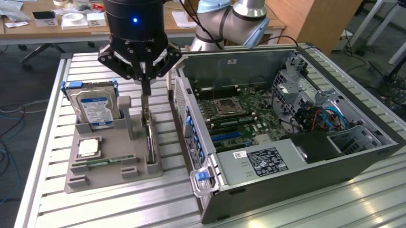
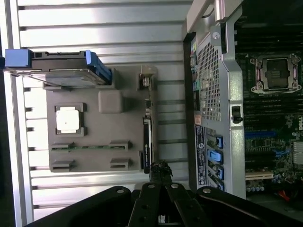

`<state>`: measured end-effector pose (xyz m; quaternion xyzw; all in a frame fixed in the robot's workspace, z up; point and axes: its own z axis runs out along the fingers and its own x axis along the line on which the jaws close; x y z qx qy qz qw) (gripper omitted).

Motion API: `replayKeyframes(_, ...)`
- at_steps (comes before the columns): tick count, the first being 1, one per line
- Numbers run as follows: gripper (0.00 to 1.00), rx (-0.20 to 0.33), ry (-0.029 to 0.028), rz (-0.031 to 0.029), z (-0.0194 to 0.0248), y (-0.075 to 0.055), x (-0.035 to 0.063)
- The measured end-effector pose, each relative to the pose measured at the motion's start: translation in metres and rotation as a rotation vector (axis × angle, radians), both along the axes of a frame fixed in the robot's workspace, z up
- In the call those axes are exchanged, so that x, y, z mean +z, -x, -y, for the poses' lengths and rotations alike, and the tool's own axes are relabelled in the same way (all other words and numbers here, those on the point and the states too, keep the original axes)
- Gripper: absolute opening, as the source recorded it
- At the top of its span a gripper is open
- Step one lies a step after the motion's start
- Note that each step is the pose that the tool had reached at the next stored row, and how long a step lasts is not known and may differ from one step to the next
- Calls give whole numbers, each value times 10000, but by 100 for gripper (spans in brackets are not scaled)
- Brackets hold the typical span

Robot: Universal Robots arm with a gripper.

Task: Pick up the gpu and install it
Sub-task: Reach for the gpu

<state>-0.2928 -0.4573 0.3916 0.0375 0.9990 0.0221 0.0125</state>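
Observation:
The gpu (image 1: 149, 137) stands on edge in a slot at the exterior view's right side of a grey holder tray (image 1: 108, 178). In the wrist view the gpu (image 2: 147, 142) is a thin dark strip along the tray's edge (image 2: 94, 161). My gripper (image 1: 146, 90) hangs straight above the gpu's far end with its fingers pressed together and nothing between them. In the wrist view the gripper (image 2: 161, 167) tips sit close beside the card's end. The open computer case (image 1: 285, 142) lies at the exterior view's right, its motherboard (image 1: 241, 114) exposed.
On the tray are an upright silver hard drive with blue label (image 1: 95, 108), a processor chip (image 1: 89, 147) and a green memory stick (image 1: 104, 162). The case's perforated rear wall (image 2: 210, 85) rises right next to the gpu. Slatted metal tabletop (image 1: 127, 209) surrounds everything.

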Motion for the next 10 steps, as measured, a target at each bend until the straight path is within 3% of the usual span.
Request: replayKeyframes(10, 11, 1, -2, 1, 5, 35, -12)
